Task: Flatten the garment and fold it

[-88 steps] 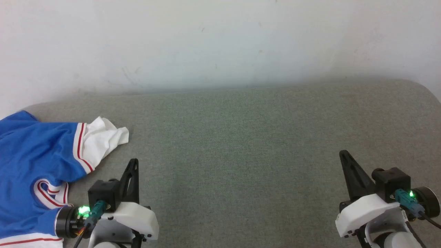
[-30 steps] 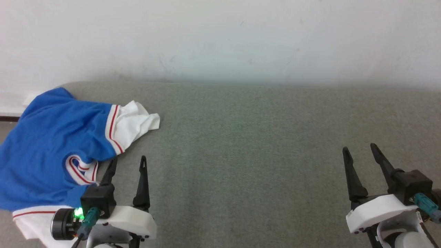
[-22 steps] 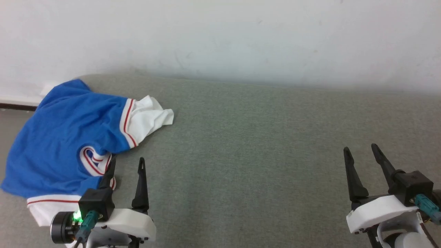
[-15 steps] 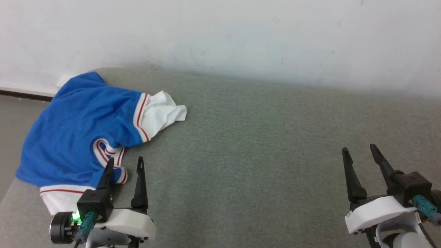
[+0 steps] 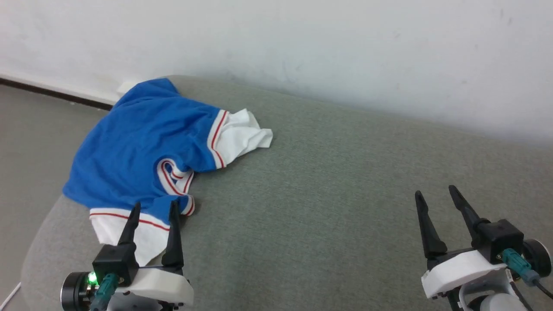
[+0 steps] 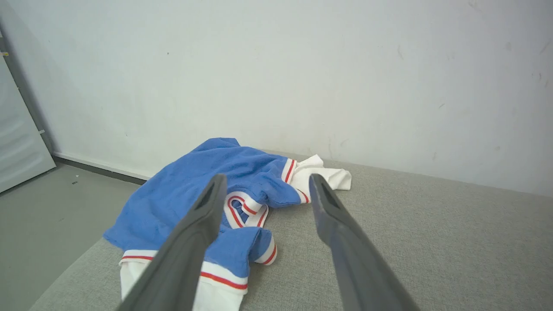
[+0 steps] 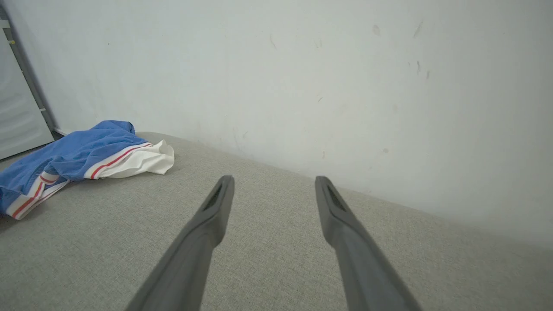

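Royal-blue soft jersey T-shirt with white sleeves and red-striped trim (image 5: 142, 138) lies crumpled at the left end of the grey fabric-covered desk (image 5: 324, 194). My left gripper (image 5: 155, 204), jaws spread, is at its near white sleeve; I cannot tell if it touches. My right gripper (image 5: 435, 191), jaws spread, is well apart from the shirt.

**Blue shirt, grey-green pad, white wall**

The shirt (image 5: 142, 138) is royal blue. Its sleeves (image 5: 242, 136) are white, and thin red stripes on white banding run along each sleeve seam and around the collar (image 5: 173, 179). The padded surface (image 5: 337, 181) is a flecked grey-green. The wall (image 5: 302, 39) is off-white with faint scuffs, the floor (image 5: 30, 129) plain grey, and the skirting strip (image 5: 56, 93) dark. The left gripper (image 5: 154, 205) and right gripper (image 5: 434, 191) have black fingers on white bodies. A green light (image 5: 92, 277) glows on the left one, and the right one carries a teal plug (image 5: 514, 259).
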### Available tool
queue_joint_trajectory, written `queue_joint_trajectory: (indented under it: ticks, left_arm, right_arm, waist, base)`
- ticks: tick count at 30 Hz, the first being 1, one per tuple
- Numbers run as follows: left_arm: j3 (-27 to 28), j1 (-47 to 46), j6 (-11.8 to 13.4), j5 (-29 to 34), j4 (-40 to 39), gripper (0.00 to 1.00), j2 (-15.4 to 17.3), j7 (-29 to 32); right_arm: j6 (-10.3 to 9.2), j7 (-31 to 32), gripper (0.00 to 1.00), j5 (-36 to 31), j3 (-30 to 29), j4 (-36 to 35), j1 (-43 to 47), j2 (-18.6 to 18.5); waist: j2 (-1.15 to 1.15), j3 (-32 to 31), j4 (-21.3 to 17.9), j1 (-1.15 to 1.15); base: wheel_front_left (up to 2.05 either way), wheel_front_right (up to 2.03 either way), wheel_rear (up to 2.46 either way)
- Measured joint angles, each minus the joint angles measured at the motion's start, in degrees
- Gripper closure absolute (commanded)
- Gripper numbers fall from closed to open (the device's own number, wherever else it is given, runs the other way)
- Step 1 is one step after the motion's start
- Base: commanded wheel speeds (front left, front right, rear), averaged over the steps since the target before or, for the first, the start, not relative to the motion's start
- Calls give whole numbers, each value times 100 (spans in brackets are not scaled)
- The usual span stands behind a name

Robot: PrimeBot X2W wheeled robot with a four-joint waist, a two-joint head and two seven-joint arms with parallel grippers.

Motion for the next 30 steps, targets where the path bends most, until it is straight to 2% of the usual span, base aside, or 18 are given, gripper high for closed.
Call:
queue_joint_trajectory:
  ticks: [10, 30]
  left_arm:
    - [-16, 25, 88, -109, -23, 0, 0, -124]
    - [-109, 138, 336, -316, -98, 0, 0, -366]
  right_arm:
    - [0, -130, 0, -76, 143, 91, -58, 1]
    - [0, -347, 0, -155, 303, 245, -153, 1]
  waist:
    - [0, 66, 463, 0]
    - [0, 187, 1088, 0]
  base:
    - [-5, -5, -5]
    - [-3, -3, -3]
